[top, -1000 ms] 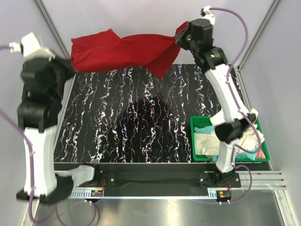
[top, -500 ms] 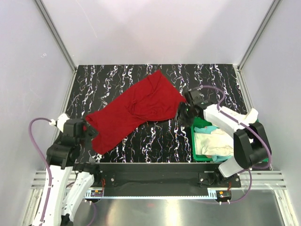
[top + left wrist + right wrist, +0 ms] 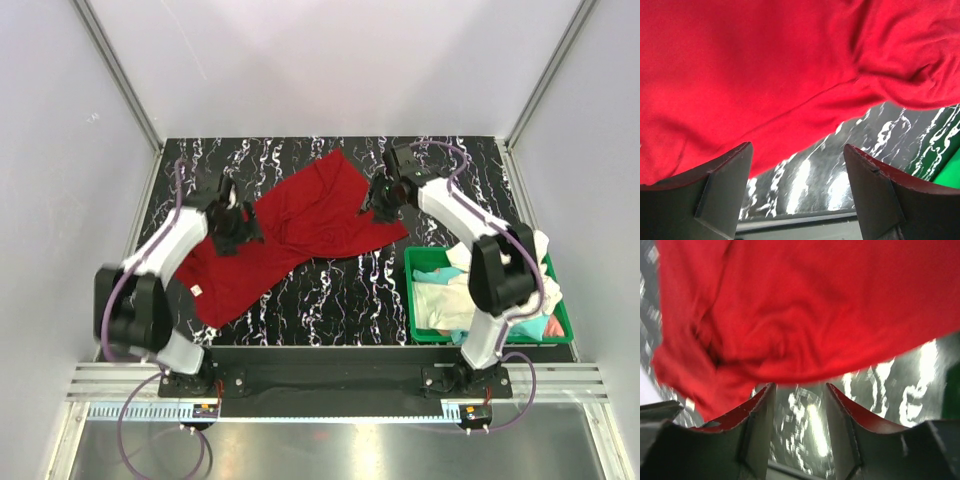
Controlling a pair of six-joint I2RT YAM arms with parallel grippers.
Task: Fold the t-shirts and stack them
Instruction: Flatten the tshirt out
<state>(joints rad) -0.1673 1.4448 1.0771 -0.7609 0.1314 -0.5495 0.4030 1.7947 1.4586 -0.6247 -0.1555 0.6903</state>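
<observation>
Red t-shirt (image 3: pixel 300 218) lies rumpled on the table (image 3: pixel 340 292), running diagonally from far centre towards the near-left corner. Left hand (image 3: pixel 235 222) and right hand (image 3: pixel 383 197) are at its opposite edges, fingers apart, gripping nothing.

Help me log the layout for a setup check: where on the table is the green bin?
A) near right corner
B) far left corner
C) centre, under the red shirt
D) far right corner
A: the green bin sits at the table's near right corner, apart from the red t-shirt.
</observation>
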